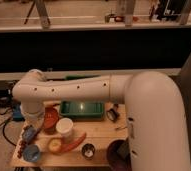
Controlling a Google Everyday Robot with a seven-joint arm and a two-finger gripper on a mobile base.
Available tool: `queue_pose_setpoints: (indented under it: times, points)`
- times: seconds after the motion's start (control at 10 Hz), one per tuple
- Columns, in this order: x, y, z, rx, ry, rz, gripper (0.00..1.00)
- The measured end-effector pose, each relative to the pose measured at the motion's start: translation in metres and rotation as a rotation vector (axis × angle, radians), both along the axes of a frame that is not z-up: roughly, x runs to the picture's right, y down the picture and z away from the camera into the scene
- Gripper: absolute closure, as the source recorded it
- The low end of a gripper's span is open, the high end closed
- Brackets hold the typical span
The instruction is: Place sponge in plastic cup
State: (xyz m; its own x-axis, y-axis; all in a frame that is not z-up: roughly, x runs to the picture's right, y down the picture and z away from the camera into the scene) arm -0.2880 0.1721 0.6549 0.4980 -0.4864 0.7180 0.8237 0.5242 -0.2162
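A white plastic cup (65, 127) stands upright near the middle of the small wooden table (101, 134). My white arm reaches from the right across to the table's left side. My gripper (30, 131) hangs well above the left edge, left of the cup and beside a red bowl (50, 120). A small blue thing (28, 134), possibly the sponge, sits at the gripper's tip. I cannot tell whether it is held.
A green tray (82, 108) lies at the back. A blue cup (31, 153), a yellow fruit (55, 145), an orange-red item (75, 143), a metal can (88, 150) and a dark bowl (118, 151) line the front. A black object (112, 114) lies right of the tray.
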Motion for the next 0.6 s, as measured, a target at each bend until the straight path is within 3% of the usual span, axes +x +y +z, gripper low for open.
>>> queue_pose_setpoints:
  times: [0.6]
  points:
    - [-0.001, 0.02, -0.013, 0.022, -0.088, -0.065, 0.98]
